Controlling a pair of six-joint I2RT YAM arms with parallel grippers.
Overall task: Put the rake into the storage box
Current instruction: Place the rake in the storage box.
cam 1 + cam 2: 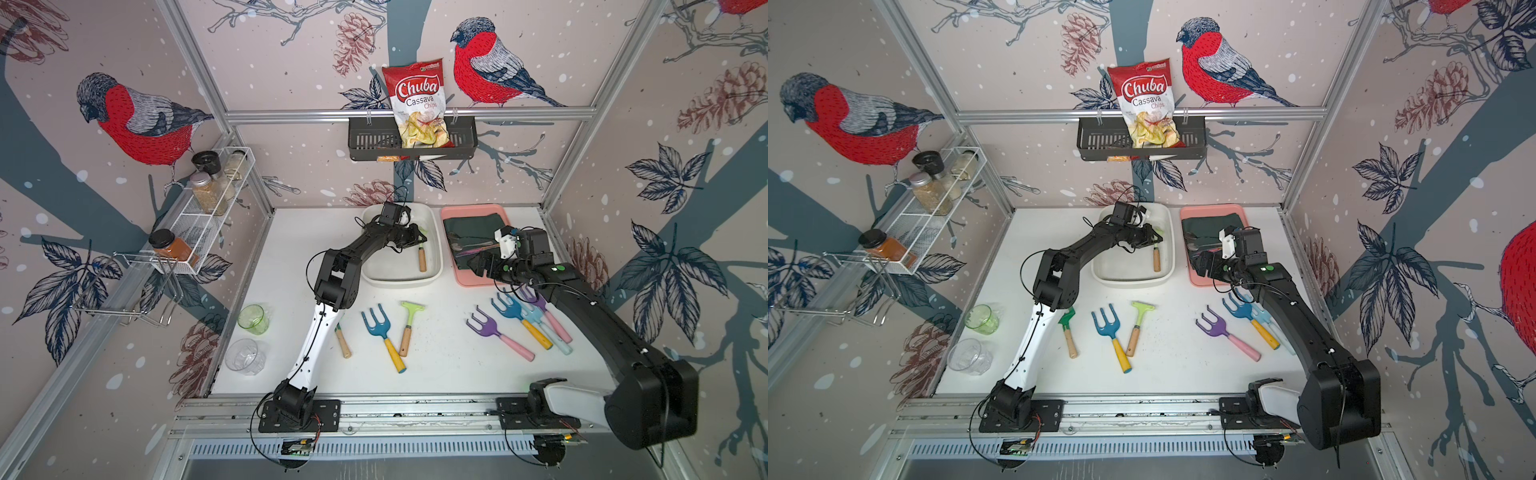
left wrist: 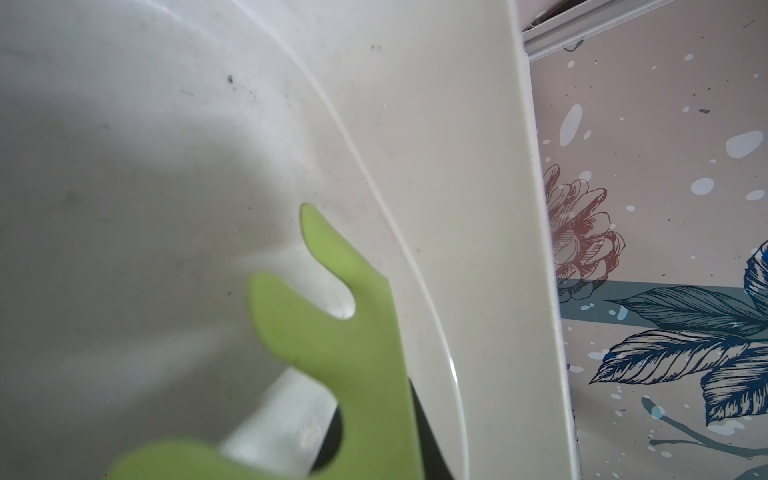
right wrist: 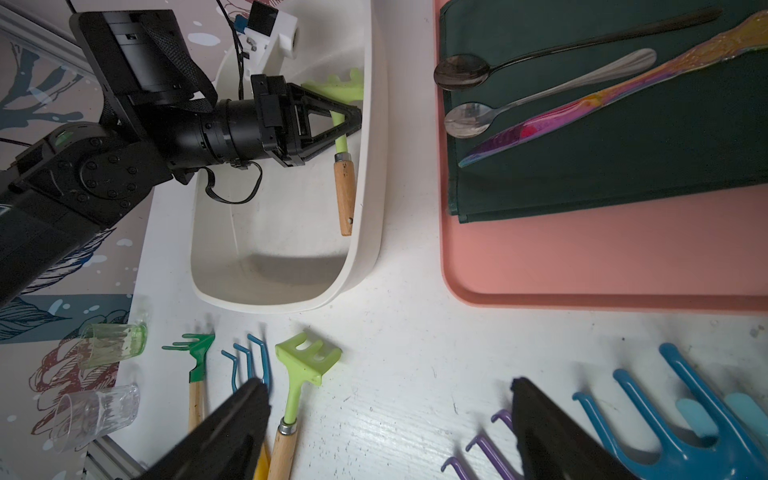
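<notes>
The left gripper (image 3: 352, 118) is clamped on the rake (image 3: 345, 195) at its thin green neck, just above the metal collar. Both are inside the storage box (image 3: 368, 257), close along its right wall, with the prongs toward the far end. I cannot tell whether the handle's end rests on the floor.

The rake looks light and stiff, with a painted head and a wooden handle, and nothing about it looks fragile. The smooth neck could swivel in a pinch, so the thicker wood is probably the surer hold.

The table (image 1: 440, 353) is white and hard. A green cup (image 1: 253, 319) and a clear cup (image 1: 245, 356) stand at its left edge. Spare hand tools (image 1: 409, 322) lie across the front. The pink tray (image 1: 465, 278) sits just beside the box, toward the far right corner. The right gripper (image 3: 388, 388) hovers off the tray's near edge, jaws wide apart and empty. The rest of the box floor is bare.
</notes>
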